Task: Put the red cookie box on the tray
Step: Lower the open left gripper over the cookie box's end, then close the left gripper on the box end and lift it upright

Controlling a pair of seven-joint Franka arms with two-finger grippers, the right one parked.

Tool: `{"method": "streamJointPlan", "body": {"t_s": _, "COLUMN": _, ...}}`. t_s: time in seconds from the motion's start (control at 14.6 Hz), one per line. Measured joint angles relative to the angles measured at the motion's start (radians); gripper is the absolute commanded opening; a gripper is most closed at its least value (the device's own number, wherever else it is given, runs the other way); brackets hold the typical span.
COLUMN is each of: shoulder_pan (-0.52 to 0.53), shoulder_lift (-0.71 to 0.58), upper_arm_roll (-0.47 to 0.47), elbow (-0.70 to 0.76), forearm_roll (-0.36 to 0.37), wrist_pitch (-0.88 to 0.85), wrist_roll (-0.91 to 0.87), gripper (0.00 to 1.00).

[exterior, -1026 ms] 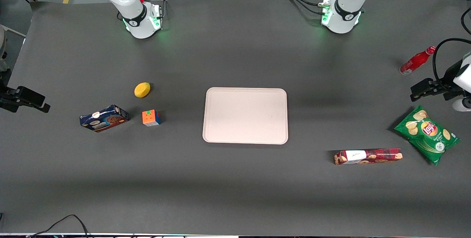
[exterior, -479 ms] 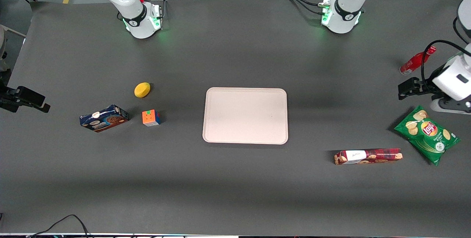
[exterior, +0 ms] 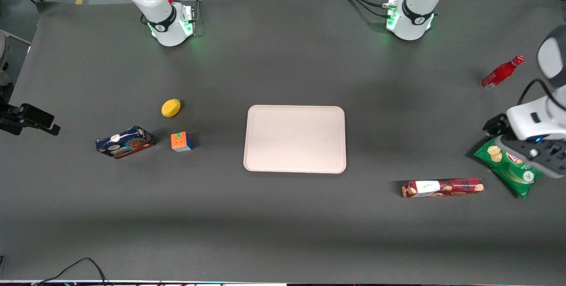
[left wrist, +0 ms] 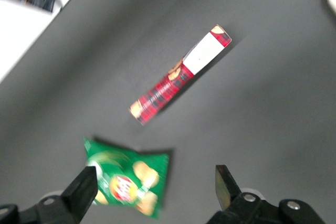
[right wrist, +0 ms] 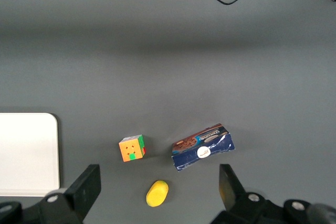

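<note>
The red cookie box is a long, slim plaid carton lying flat on the dark table, nearer to the front camera than the tray and toward the working arm's end. It also shows in the left wrist view, lying diagonally and untouched. The pale pink-beige tray sits mid-table with nothing on it. My gripper hovers above the green chip bag, beside the red cookie box and apart from it. In the left wrist view the gripper is open and holds nothing.
A green chip bag lies under the gripper, close to the cookie box's end. A red bottle lies farther from the front camera. A blue cookie box, a colour cube and a yellow lemon lie toward the parked arm's end.
My left arm has swung from beside the red bottle toward the front camera and now hangs over the chip bag. Nothing on the table has moved.
</note>
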Motion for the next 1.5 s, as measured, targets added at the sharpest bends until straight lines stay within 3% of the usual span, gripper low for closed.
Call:
{"method": "streamJointPlan", "body": {"t_s": 0.21, "shoulder_pan": 0.005, "shoulder_lift": 0.094, "upper_arm_roll": 0.003, "elbow": 0.007, "forearm_roll": 0.003, "wrist_pitch": 0.093, "wrist_roll": 0.264, "gripper": 1.0}}
{"method": "streamJointPlan", "body": {"t_s": 0.62, "shoulder_pan": 0.002, "shoulder_lift": 0.228, "upper_arm_roll": -0.001, "elbow": 0.015, "forearm_roll": 0.004, "wrist_pitch": 0.172, "wrist_roll": 0.485, "gripper": 1.0}}
{"method": "streamJointPlan", "body": {"t_s": 1.03, "shoulder_pan": 0.002, "shoulder_lift": 0.362, "upper_arm_roll": -0.005, "elbow": 0.018, "forearm_roll": 0.001, "wrist_pitch": 0.36, "wrist_roll": 0.56, "gripper": 1.0}}
{"method": "streamJointPlan", "body": {"t_s": 1.37, "shoulder_pan": 0.003, "shoulder_lift": 0.436, "upper_arm_roll": -0.021, "elbow": 0.019, "forearm_roll": -0.005, "wrist_pitch": 0.422, "wrist_roll": 0.568, "gripper": 1.0}}
{"method": "streamJointPlan", "body": {"t_s": 1.5, "shoulder_pan": 0.003, "shoulder_lift": 0.454, "upper_arm_roll": -0.021, "elbow": 0.019, "forearm_roll": -0.013, "wrist_pitch": 0.428, "wrist_roll": 0.569, "gripper": 0.95}}
